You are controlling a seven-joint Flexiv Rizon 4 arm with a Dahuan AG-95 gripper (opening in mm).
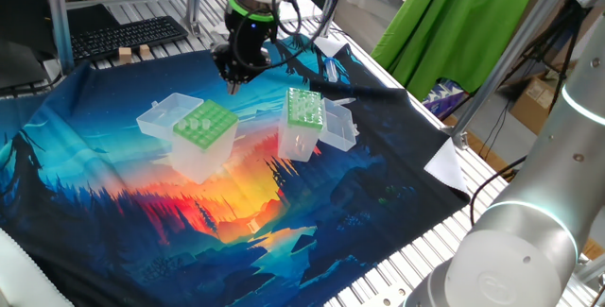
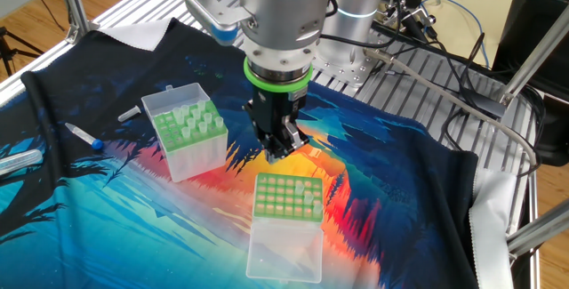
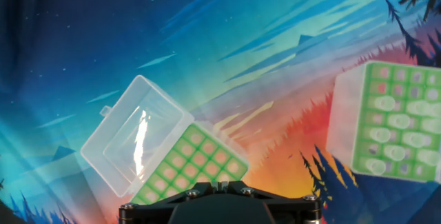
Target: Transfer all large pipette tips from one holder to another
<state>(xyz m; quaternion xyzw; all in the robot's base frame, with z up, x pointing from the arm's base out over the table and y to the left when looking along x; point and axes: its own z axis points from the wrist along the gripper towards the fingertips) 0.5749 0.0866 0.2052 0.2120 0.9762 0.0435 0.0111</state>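
A hinged clear lid (image 2: 283,252) lies open nearest, its green-topped box (image 2: 286,197) one of two, the other box (image 2: 189,135) holding most of the pipette tips (image 2: 197,124), uncountable; the single gripper (image 2: 282,148) hangs pinched shut, empty, between them.

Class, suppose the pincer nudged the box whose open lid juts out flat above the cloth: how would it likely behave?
The box looks like thin clear plastic, so probably light and easily shoved. It stands upright on soft cloth, so it may drag rather than slide. Its jutting lid probably doesn't brace that side against tipping.
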